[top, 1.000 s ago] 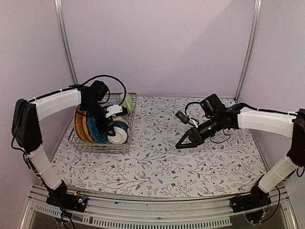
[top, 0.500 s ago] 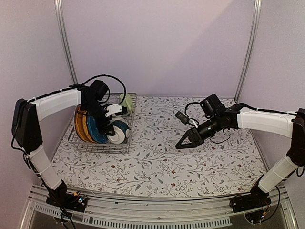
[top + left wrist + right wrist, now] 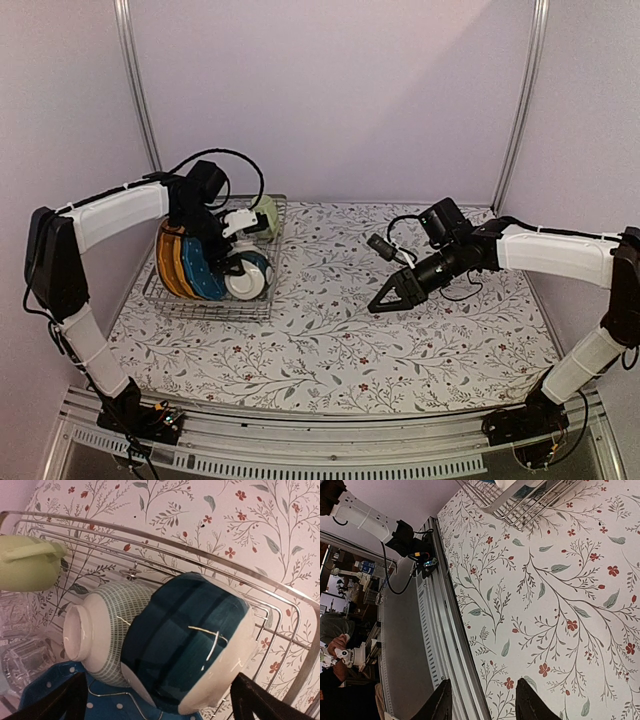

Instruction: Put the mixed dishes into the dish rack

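Observation:
The dish rack [image 3: 170, 296] stands at the table's far left. It holds upright tan, yellow and blue dotted plates [image 3: 190, 265], two bowls on their sides [image 3: 248, 276] and the pale yellow-green mug [image 3: 266, 215]. In the left wrist view, the teal bowl [image 3: 190, 640] leans on a grid-patterned bowl [image 3: 100, 630]. The mug [image 3: 25, 567], clear glass [image 3: 20, 650] and blue dotted plate [image 3: 50, 700] sit around them. My left gripper [image 3: 160, 712] is open just above the teal bowl, fingers [image 3: 280, 700] wide apart. My right gripper [image 3: 385, 300] is open and empty over mid-table. The light blue mug is hidden.
The right wrist view shows the flowered tablecloth [image 3: 560, 595], the metal rail along the table's near edge [image 3: 450, 630] and a corner of the rack [image 3: 520, 505] at the top. Purple walls and two metal posts [image 3: 138, 90] close the back.
My left gripper has lifted a little up and away from the bowls, which stay in the rack. The right arm has barely moved.

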{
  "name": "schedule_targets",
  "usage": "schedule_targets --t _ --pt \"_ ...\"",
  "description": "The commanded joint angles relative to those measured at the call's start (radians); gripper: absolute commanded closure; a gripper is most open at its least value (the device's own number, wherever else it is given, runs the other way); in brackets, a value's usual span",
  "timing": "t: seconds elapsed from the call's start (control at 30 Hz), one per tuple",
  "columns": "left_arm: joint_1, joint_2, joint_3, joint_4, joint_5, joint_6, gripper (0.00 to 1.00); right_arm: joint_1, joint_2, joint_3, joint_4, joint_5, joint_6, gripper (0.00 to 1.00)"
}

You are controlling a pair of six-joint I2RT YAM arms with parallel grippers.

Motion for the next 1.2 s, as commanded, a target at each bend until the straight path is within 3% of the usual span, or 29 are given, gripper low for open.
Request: schedule_targets --t 0.0,1.17 --pt "0.015 0.001 0.021 0.020 -0.007 -0.019 0.00 -0.004 0.011 -0.013 0.007 0.010 -0.003 0.57" --pt "0.057 0.022 0.063 0.058 -0.041 -0.102 0.00 -0.004 0.018 -0.004 -0.008 0.033 -0.004 0.57"
